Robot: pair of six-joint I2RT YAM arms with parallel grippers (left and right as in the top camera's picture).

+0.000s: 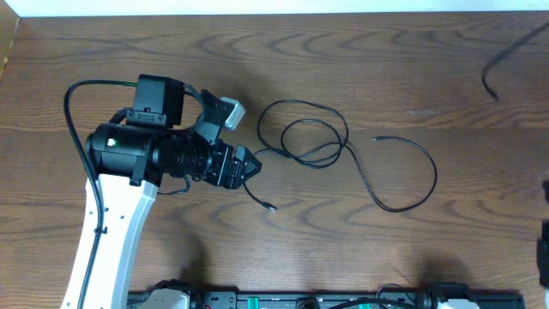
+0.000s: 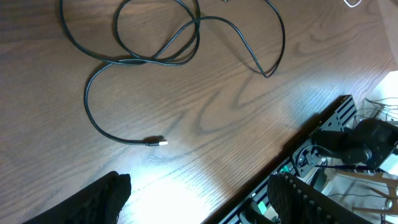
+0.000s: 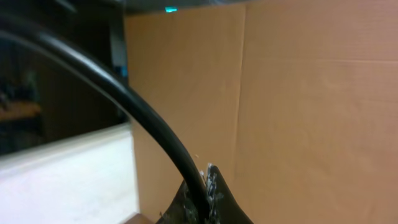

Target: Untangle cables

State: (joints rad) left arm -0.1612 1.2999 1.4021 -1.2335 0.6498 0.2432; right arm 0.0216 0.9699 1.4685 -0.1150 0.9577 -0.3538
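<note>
Black cable point(image 2: 86, 102) lies slack on the wood worktop point(image 1: 171, 43). Its overlapping loops sit ahead of the left hand point(image 1: 256, 166), and a long tail curves away beyond them on the far side. The plug point(image 2: 157, 143) end is on the worktop, well below the left fingers point(image 2: 106, 193). Left hand hovers partly open with nothing in it. Right hand point(image 3: 202, 193) is fully closed and faces a cardboard wall point(image 3: 311, 93). A second cable point(image 3: 143, 112) arcs up out of its tips and looks pinched there.
</note>
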